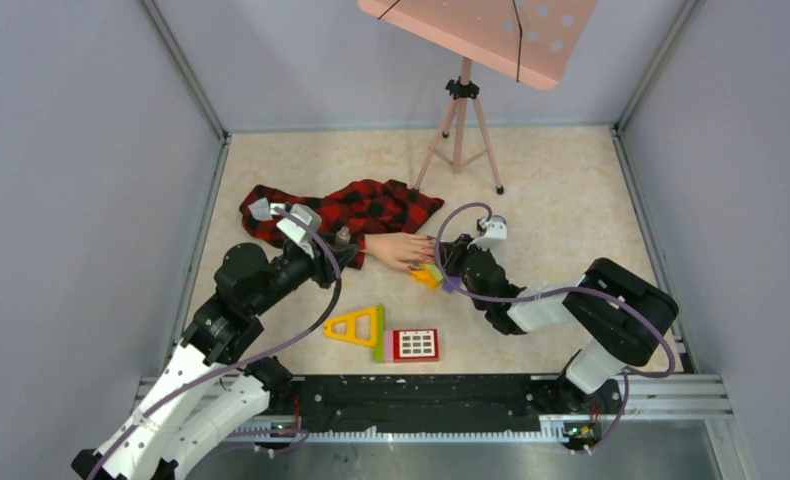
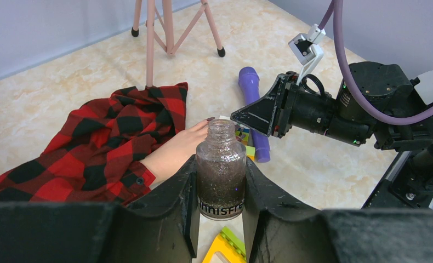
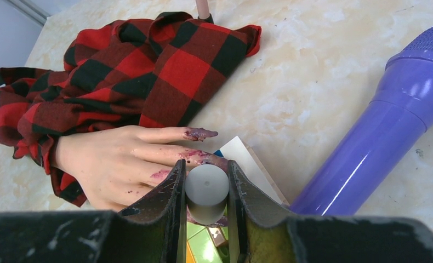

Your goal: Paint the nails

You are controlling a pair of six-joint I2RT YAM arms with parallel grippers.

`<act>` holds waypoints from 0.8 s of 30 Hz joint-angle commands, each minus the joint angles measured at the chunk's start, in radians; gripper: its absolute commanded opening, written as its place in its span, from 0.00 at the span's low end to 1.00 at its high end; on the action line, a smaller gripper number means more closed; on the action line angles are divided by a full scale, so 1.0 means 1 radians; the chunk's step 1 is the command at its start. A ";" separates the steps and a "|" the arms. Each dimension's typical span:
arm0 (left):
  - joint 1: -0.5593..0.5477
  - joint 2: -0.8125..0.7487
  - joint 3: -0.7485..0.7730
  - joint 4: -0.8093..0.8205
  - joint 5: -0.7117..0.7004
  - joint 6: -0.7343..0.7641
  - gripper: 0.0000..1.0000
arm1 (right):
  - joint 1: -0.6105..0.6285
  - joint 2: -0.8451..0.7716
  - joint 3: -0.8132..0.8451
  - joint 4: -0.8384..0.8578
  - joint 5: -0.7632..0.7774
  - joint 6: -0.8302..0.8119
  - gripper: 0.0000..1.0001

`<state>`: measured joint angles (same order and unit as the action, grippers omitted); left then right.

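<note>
The nails (image 3: 201,132), smeared purple, tip the mannequin hand (image 3: 110,164) lying on the desk (image 3: 313,66). At its fingertips the right hand (image 3: 206,169) clamps a grey cap (image 3: 206,189). Near its wrist the left hand (image 2: 220,160) grips an uncapped glitter bottle (image 2: 221,178).

The sleeve (image 1: 356,208) is red-and-black plaid. The mannequin hand (image 3: 115,164) is flesh-coloured, and its nails (image 3: 200,133) are dark purple and smeared. The bottle (image 2: 221,172) holds dark silvery glitter. The cap (image 3: 206,189) is grey. To the right lies a purple cylinder (image 3: 379,148). Nearer are a yellow triangle (image 1: 356,325) and a red-and-white grid tile (image 1: 414,344). The tabletop (image 1: 551,190) is cream marble, and the far tripod (image 1: 459,130) is pink.
</note>
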<state>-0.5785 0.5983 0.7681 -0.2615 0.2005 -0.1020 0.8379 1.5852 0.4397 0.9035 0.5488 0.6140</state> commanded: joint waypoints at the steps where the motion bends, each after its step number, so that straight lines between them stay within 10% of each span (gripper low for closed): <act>1: -0.004 -0.001 0.004 0.036 -0.004 0.007 0.00 | 0.014 0.006 -0.006 0.016 0.019 0.015 0.00; 24: -0.004 -0.001 0.005 0.036 -0.004 0.006 0.00 | 0.015 0.001 -0.020 -0.006 0.044 0.026 0.00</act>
<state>-0.5789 0.5983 0.7681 -0.2623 0.2005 -0.1020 0.8379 1.5852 0.4316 0.8761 0.5762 0.6319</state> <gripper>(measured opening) 0.338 0.233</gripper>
